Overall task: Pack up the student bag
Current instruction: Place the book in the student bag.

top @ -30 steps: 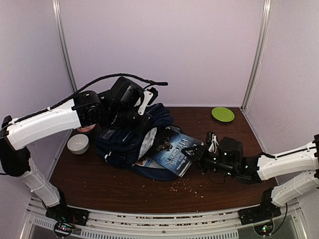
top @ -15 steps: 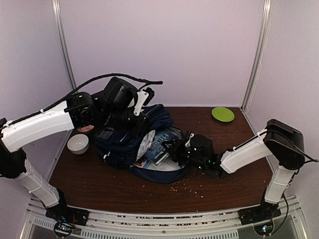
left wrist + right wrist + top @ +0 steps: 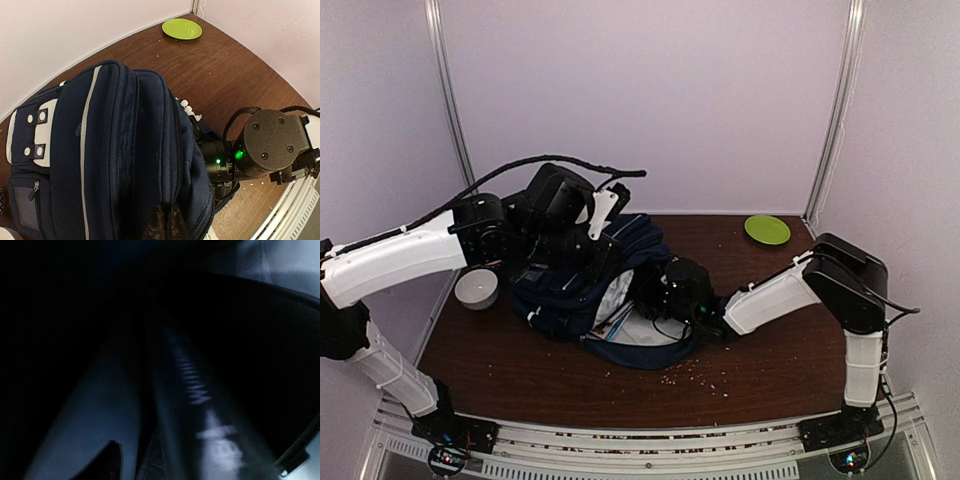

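Note:
The student bag (image 3: 575,290) is a navy backpack lying at the table's middle left, its mouth gaping to the right with pale lining showing. My left gripper (image 3: 167,222) is shut on the fabric by the bag's (image 3: 110,150) top zipper, holding that edge up. My right gripper (image 3: 663,290) reaches into the bag's mouth. In the dim right wrist view, a book's spine (image 3: 200,390) with white lettering lies inside the bag. The right gripper (image 3: 200,462) is open, and its left finger (image 3: 106,460) stands apart from the book.
A green plate (image 3: 767,229) sits at the back right corner, also in the left wrist view (image 3: 182,28). A white bowl (image 3: 476,288) stands left of the bag. Crumbs (image 3: 695,372) are scattered on the brown table in front of the bag. Walls close in on three sides.
The right arm has pushed left, carrying the book from half outside the bag to fully inside it. Its jaws have spread off the book. The left gripper kept its hold.

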